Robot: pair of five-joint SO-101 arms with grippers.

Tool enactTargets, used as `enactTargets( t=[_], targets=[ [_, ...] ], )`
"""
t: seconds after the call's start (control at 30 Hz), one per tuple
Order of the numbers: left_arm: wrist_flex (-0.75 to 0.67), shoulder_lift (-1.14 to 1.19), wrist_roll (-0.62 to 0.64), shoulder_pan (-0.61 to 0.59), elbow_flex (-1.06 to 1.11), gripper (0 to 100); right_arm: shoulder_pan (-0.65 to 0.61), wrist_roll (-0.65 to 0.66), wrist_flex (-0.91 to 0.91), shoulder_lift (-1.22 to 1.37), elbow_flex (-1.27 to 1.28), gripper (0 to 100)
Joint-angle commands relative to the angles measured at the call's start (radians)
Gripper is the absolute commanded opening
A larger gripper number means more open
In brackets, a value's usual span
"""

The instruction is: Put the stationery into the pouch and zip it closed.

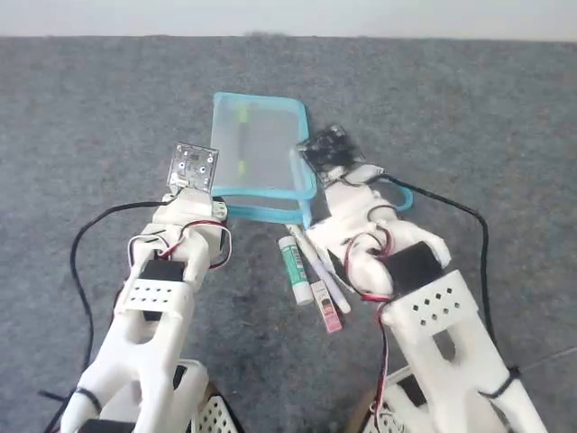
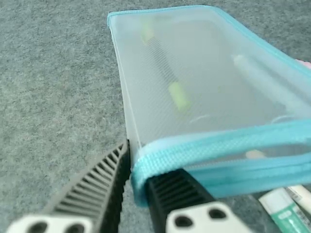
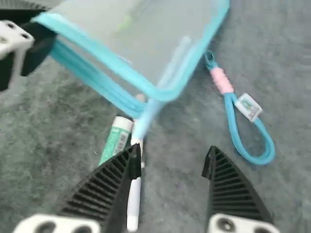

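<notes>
Left end effector [image 2: 138,167] clamps pouch [image 2: 194,87] corner (zipper edge); right end effector [image 3: 173,150] part open above pen [image 3: 132,199].

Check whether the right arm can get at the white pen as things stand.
Probably yes: the right end effector hangs open close above the pen, nothing lies on it. The glue stick beside it and the pouch edge at its far end crowd it slightly.
</notes>
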Motion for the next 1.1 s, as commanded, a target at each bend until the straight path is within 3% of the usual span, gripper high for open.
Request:
enactTargets(
  t=[0.0, 0.13, 0.23, 0.53, 1.07],
  targets=[
    [-0.032, -0.003, 0.008, 0.002, -0.050, 1, 0.024, 0.017, 0.039, -0.044, 0.003, 18.4],
    [-0.031, -0.003, 0.008, 0.000, -0.047, 1, 0.120, 0.014, 0.027, -0.027, 0.006, 9.5],
    [-0.032, -0.003, 0.008, 0.002, -0.047, 1, 0.124, 0.018, -0.015, 0.051, 0.005, 8.0],
    [-0.031, -0.003, 0.008, 0.003, -0.047, 1, -0.018, 0.011, -0.189, 0.318, -0.064, 8.0],
    [0.000, -0.005, 0.008, 0.061, -0.050, 1, -0.130, -0.060, -0.229, 0.516, -0.278, 8.0]
  ],
)
